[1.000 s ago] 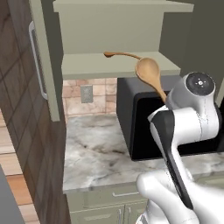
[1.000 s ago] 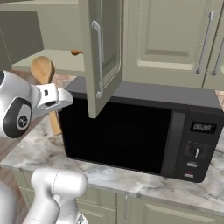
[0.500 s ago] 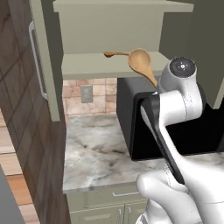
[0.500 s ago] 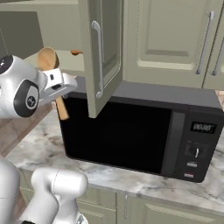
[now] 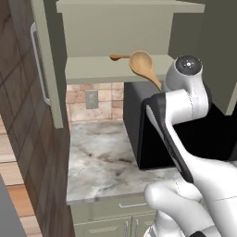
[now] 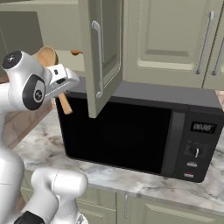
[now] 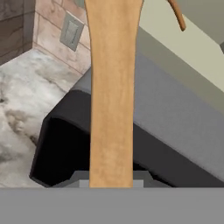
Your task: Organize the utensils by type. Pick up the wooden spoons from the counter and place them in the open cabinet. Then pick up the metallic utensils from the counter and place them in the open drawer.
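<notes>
Since the earlier frame, the long wooden spoon has risen toward upper centre, clamped in the hand, bowl before the cabinet shelf where the slim spoon lies.

Rendered home kitchen — sage-green cabinet, marbled counter, black microwave, tiled backsplash with wall outlet

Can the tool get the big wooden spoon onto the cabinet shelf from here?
Probably yes. The tool holds the big wooden spoon level with the open cabinet shelf; the door is swung wide, and the small spoon lies further back.
</notes>
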{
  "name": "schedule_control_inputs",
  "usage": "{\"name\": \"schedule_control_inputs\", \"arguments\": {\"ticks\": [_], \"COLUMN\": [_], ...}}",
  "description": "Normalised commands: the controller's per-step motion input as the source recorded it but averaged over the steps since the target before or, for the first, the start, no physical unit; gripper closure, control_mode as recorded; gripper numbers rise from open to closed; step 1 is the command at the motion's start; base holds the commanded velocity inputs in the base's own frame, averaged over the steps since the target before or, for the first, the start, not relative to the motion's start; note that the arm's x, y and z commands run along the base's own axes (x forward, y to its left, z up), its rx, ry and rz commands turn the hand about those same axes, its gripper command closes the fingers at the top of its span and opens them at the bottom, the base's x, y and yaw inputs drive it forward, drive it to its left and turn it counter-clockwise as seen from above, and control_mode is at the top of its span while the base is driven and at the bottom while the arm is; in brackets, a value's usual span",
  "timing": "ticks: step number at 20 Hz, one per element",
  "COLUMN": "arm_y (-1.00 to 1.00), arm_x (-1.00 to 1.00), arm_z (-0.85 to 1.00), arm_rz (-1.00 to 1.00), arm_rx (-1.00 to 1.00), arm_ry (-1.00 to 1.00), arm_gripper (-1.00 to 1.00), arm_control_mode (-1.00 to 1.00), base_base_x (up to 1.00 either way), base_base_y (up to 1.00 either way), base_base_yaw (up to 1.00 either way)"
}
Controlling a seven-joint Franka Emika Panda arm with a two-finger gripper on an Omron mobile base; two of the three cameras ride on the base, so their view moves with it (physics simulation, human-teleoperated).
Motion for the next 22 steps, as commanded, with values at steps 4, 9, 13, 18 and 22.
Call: {"name": "schedule_control_inputs", "arguments": {"ticks": [4,9,13,18,22], "arm_y": [0.07,0.04,0.09,0.03,0.0], "arm_x": [0.65,0.62,0.68,0.69,0.61], "arm_z": [0.01,0.0,0.0,0.01,0.11], "arm_rz": [0.01,0.0,0.0,0.01,0.07], "arm_rx": [-0.03,-0.05,-0.09,-0.1,-0.07], "arm_ry": [0.02,0.06,0.08,0.02,0.0], "arm_gripper": [1.0,1.0,1.0,1.0,1.0], "arm_control_mode": [-1.0,-1.0,-1.0,-1.0,-1.0], "base_base_x": [0.0,0.0,0.0,0.0,0.0], "base_base_y": [0.0,0.0,0.0,0.0,0.0], "base_base_yaw": [0.0,0.0,0.0,0.0,0.0]}}
